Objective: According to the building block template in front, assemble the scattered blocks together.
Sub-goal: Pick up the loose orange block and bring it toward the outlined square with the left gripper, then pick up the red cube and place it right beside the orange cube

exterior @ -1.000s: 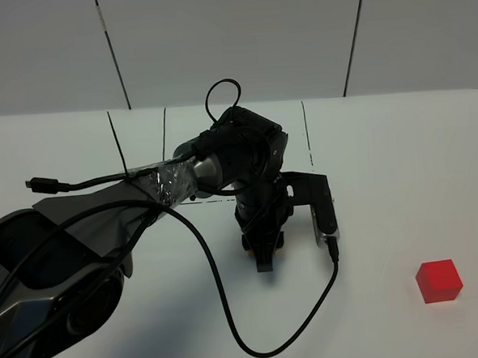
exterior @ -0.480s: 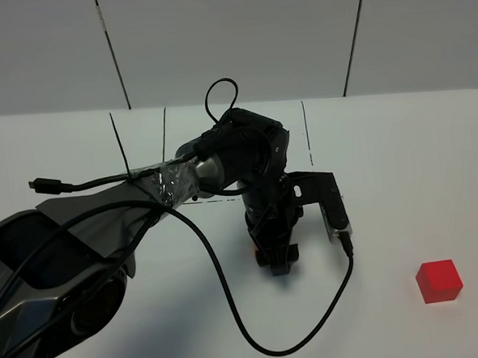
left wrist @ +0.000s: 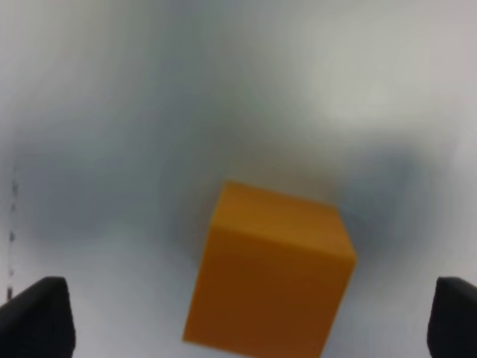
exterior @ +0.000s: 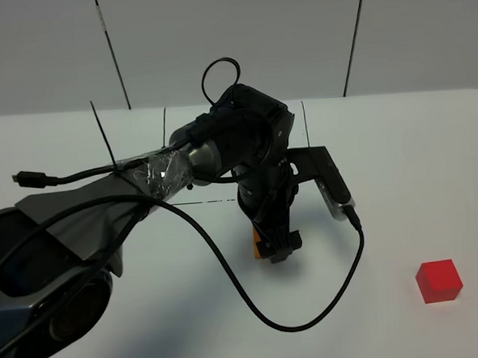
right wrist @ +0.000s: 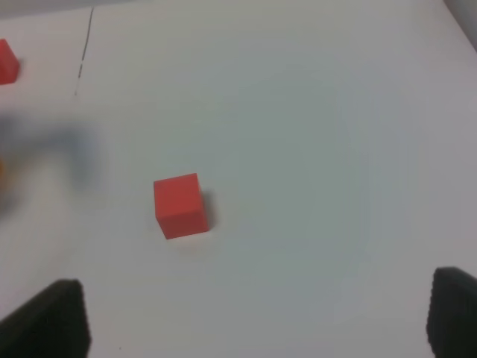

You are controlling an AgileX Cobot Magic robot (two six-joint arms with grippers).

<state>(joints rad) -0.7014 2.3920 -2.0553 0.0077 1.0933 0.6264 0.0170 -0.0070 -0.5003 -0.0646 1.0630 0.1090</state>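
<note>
Left arm (exterior: 141,178) reaching forward, left gripper (exterior: 276,247) pointing down, spread wide around orange cube (left wrist: 270,274); right gripper (right wrist: 257,322) spread

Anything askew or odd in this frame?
The orange cube sits slightly twisted, not square to the open left end effector around it. The red cube lies far off to the right, unjoined. A slack black cable loops down from the arm near the orange cube. Nothing looks spilled or damaged.
</note>
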